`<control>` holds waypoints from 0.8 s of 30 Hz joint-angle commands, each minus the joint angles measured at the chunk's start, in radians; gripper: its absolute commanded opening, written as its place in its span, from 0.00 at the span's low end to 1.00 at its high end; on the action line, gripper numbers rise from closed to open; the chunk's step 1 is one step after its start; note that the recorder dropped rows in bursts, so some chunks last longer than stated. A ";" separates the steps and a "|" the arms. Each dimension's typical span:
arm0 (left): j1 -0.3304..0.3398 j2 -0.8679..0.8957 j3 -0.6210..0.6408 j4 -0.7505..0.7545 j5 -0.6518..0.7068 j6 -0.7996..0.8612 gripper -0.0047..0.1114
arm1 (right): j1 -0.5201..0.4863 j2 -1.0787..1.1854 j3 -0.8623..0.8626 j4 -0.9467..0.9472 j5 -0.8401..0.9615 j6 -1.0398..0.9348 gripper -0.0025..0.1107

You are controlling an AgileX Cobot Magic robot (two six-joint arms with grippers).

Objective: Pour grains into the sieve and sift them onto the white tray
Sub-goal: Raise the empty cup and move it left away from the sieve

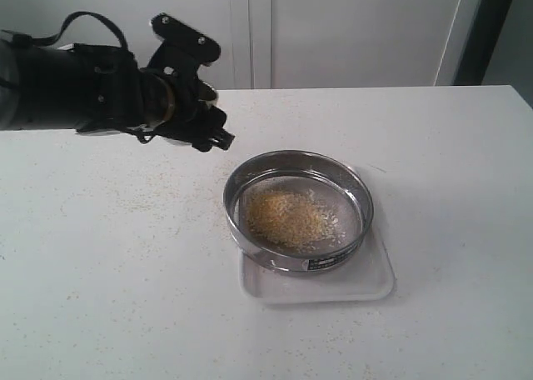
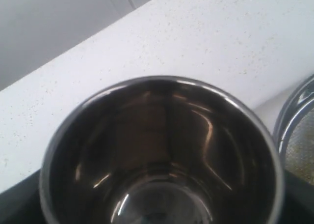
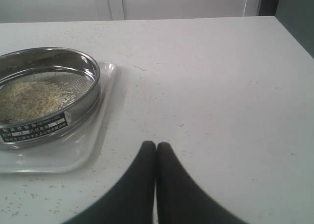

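Inventory by count:
- sieve (image 1: 283, 262): one.
- white tray (image 1: 366, 284): one.
- steel cup (image 2: 162, 150): one.
- white table (image 1: 100, 272): one.
- grains (image 1: 287, 217): one heap; the single granules are too many and too small to count.
- Grippers: two, namely one left gripper (image 1: 204, 126) and one right gripper (image 3: 156, 155).

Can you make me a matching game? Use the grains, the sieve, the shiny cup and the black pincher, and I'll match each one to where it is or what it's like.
Things
1. grains
2. sieve
3. steel cup
4. right gripper

Places or states
A. empty inside
B. resting on the white tray
C. fingers shut, above the table
D. heaped in the sieve

Pairs: 1-D, 2-B, 3-A, 4-C
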 commanded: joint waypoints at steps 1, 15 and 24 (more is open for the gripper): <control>0.075 -0.026 0.064 -0.015 -0.082 -0.013 0.04 | -0.011 -0.005 0.005 0.002 -0.012 -0.001 0.02; 0.246 -0.026 0.196 -0.057 -0.365 -0.010 0.04 | -0.011 -0.005 0.005 0.002 -0.012 -0.001 0.02; 0.321 -0.026 0.269 -0.104 -0.569 0.097 0.04 | -0.011 -0.005 0.005 0.002 -0.012 -0.001 0.02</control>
